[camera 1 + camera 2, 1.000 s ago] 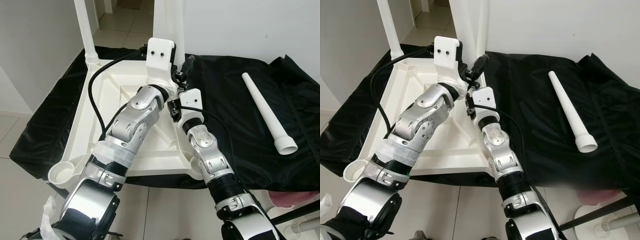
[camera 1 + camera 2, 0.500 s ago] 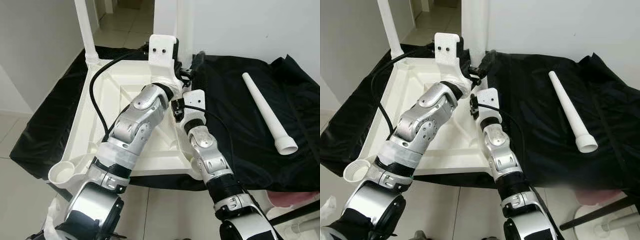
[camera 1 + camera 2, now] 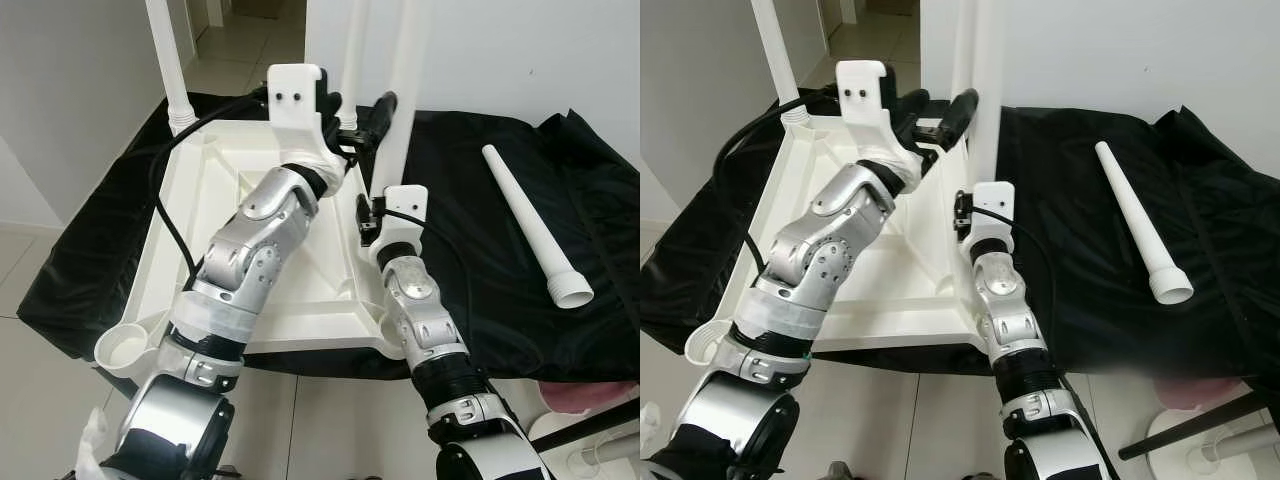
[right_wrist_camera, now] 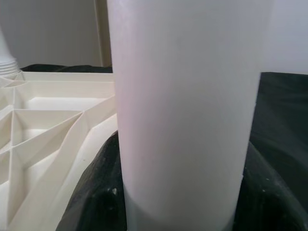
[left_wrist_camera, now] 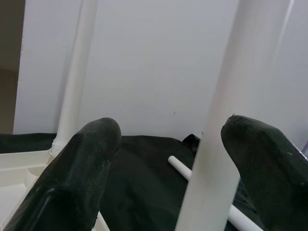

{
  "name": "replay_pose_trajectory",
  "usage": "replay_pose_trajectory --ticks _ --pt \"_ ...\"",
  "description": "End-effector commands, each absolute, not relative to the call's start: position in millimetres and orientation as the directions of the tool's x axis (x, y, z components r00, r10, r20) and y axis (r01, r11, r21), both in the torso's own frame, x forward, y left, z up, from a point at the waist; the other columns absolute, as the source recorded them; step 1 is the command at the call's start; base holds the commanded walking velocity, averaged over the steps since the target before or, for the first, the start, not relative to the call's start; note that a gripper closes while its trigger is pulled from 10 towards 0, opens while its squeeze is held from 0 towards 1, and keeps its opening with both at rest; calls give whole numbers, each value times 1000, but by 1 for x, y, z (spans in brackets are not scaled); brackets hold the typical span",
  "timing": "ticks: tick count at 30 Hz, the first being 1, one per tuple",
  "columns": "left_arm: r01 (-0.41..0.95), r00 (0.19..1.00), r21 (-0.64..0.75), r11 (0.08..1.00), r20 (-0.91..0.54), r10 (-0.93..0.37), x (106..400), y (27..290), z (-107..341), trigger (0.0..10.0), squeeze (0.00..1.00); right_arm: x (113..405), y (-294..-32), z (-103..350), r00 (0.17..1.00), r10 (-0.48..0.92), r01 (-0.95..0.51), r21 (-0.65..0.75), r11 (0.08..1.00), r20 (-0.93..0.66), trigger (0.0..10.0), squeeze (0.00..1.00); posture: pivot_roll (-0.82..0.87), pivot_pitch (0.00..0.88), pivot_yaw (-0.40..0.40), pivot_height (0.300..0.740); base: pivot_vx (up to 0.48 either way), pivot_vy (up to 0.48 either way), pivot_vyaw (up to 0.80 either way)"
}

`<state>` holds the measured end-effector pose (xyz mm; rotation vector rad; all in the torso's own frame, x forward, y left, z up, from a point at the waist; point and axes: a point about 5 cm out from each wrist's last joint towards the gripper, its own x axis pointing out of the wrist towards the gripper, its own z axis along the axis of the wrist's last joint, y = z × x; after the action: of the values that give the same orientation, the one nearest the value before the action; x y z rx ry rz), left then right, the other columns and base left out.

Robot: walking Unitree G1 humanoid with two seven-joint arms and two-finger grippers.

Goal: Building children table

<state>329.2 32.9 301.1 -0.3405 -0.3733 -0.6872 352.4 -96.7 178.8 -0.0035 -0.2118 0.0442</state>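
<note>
Left eye view shows the right gripper (image 4: 180,202) clamped on an upright leg (image 3: 398,110) at one o'clock of the upturned tabletop (image 3: 240,230), left gripper (image 3: 355,118) spread beside it; next, likely seating it in a socket.

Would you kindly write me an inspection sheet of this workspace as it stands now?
Surface: black cloth spread over a table.
Job's things: white tabletop lying underside up, two legs upright at its far corners; another leg upright in the right pincer; a loose leg lying on the cloth.
Clutter: nothing seen.
Grippers: right pincer shut on the upright leg; left pincer open beside the same leg.
Cables: black cable along the left arm.
Surroundings: white wall, tiled floor.
</note>
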Motion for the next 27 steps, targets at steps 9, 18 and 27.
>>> replay_pose_trajectory --ticks 9,18,27 --pt "655 656 127 745 393 -644 326 65 274 10000 0 341 -125 182 962 -36 37 3 999 271 10000 0 12 52 -34 740 0 0 0" --pt "657 681 111 745 337 -650 314 91 251 10000 0 328 -135 183 950 -37 41 -6 999 312 10000 0 10 54 -36 740 0 0 0" --pt "722 629 140 678 275 -727 291 106 235 10000 0 322 -140 180 951 -39 51 -31 998 305 10000 0 9 53 -32 740 0 0 0"
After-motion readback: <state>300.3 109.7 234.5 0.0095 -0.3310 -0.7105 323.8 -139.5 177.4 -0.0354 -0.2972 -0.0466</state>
